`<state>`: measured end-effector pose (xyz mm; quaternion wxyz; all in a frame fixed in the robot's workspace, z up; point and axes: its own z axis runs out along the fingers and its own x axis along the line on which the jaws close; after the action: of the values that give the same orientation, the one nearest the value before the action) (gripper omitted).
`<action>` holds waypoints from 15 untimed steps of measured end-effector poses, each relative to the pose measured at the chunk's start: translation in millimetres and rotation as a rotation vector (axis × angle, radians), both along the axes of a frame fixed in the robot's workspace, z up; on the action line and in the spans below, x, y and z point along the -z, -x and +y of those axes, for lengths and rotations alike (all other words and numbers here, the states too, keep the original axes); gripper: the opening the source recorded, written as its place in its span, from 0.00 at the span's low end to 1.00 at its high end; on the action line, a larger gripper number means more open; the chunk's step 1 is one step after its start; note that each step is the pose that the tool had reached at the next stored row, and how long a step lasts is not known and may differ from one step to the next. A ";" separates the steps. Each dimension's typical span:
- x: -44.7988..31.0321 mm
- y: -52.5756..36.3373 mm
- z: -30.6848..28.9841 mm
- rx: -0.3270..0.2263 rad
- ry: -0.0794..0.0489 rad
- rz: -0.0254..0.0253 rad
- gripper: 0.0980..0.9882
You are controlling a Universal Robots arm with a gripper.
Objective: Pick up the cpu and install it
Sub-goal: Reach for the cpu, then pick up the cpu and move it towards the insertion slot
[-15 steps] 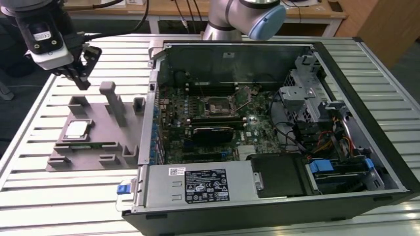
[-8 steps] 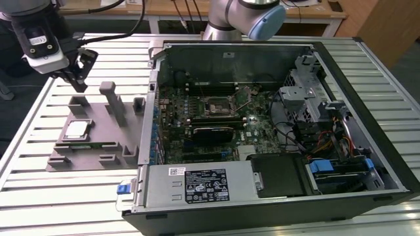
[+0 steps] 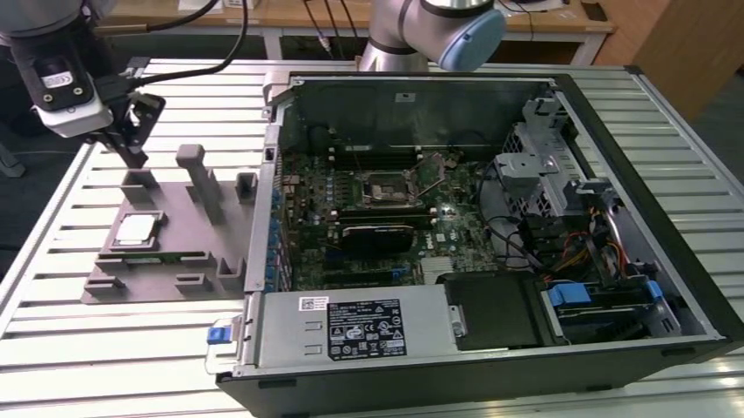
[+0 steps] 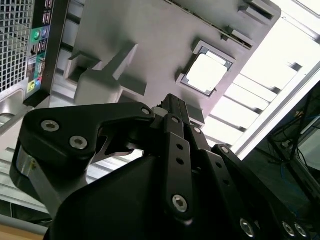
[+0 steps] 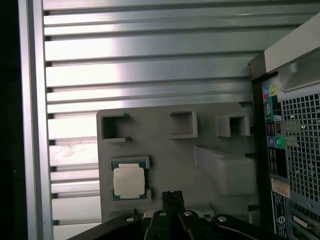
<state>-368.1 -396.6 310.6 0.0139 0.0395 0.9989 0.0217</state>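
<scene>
The cpu [image 3: 136,229], a small square chip with a shiny silver top, lies flat in a recess of the grey holder plate [image 3: 174,266] at the exterior view's left. It also shows in both wrist views as cpu [image 4: 207,72] and cpu [image 5: 129,181]. My gripper [image 3: 131,157] hangs above the far part of the plate, apart from the cpu and a little beyond it. Its black fingers [image 5: 172,199] stand together, shut on nothing. The open computer case holds the green motherboard with its black square socket [image 3: 388,189].
Upright grey posts [image 3: 193,170] rise from the holder plate close to my gripper. The case wall [image 3: 270,174] borders the plate on the exterior view's right. A power supply [image 3: 348,326] and cables fill the case's near side. The table is ribbed aluminium [image 5: 150,55].
</scene>
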 end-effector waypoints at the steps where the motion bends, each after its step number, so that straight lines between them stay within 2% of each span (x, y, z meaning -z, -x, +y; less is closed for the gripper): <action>1: 0.9 1.3 0.0 0.000 0.000 0.0000 0.01; 4: 2.9 4.1 0.0 0.000 0.000 -0.0001 0.01; 15: 4.8 5.4 0.0 0.000 0.000 0.0000 0.01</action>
<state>-373.5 -396.6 305.7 0.0139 0.0396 0.9989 0.0217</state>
